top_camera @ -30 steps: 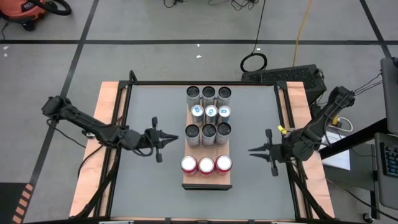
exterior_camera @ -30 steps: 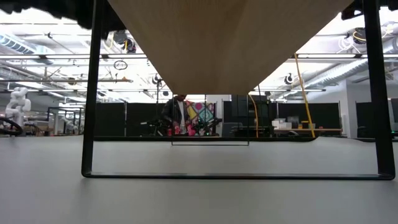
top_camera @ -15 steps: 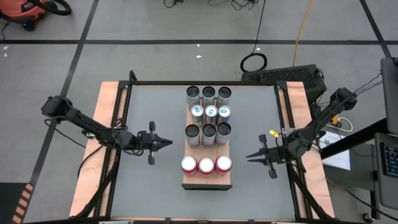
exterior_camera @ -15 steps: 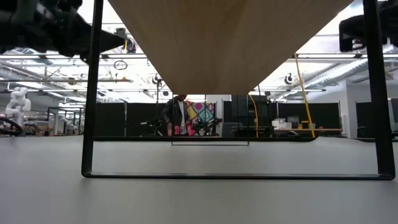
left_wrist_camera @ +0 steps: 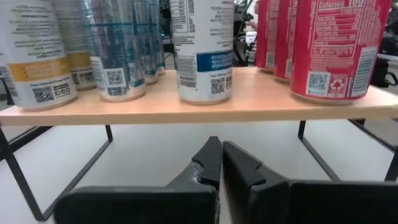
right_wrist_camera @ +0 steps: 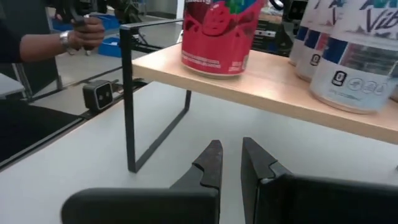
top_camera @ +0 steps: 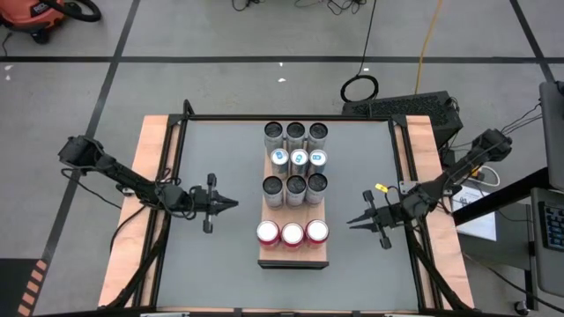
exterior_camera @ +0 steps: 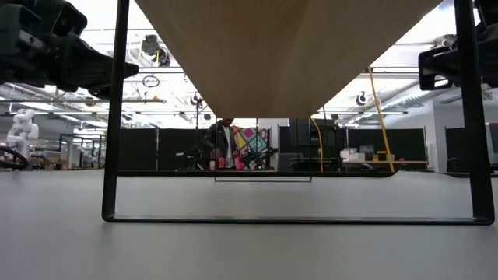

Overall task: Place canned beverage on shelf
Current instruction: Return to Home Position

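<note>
High view: grippers about as far apart as before, left jaws shut, right jaws barely parted, both empty beside the shelf; stocking seemingly done.

Left arm, right arm — slim, black, cabled; yellow tag nr right gripper; tapered fingers.

In the low view the shelf showed me only its underside, its top and the cans hidden, and my right gripper was cut by the picture's edge and crossed by a shelf leg. My left wrist view cropped the red cans at their tops. Of the person beyond the table my right wrist view showed only a hand and sleeve. From above, the can labels were too small to read.
</note>
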You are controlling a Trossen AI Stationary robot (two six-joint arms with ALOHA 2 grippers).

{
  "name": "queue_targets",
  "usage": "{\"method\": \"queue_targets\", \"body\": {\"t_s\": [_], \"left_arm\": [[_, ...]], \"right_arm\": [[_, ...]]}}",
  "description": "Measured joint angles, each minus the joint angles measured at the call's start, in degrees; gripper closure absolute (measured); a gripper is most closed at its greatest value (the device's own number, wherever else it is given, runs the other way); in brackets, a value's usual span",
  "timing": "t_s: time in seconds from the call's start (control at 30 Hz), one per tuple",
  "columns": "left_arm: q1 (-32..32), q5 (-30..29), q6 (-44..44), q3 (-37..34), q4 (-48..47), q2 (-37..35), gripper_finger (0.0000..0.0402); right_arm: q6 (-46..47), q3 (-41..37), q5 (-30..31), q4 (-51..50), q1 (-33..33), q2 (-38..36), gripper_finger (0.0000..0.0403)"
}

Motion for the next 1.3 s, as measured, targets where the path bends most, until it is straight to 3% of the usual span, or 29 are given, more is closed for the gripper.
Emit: {"method": "queue_targets", "body": {"t_s": [0.47, 0.7, 1.3], "left_arm": [[0.02, -1.94, 1.62, -0.21, -0.6, -2.07, 0.0389], [0.02, -2.02, 3.04, -0.23, -0.94, -4.82, 0.0389], [0.02, -2.12, 2.9, -0.28, -4.24, -8.85, 0.0388]], "right_arm": [[-0.16, -1.05, -7.35, -2.8, -5.57, -4.29, 0.0403], [-0.32, -1.09, -7.47, -10.75, -8.92, -11.55, 0.0403], [-3.31, -1.16, -16.33, -25.4, -16.98, -30.43, 0.0403]]}}
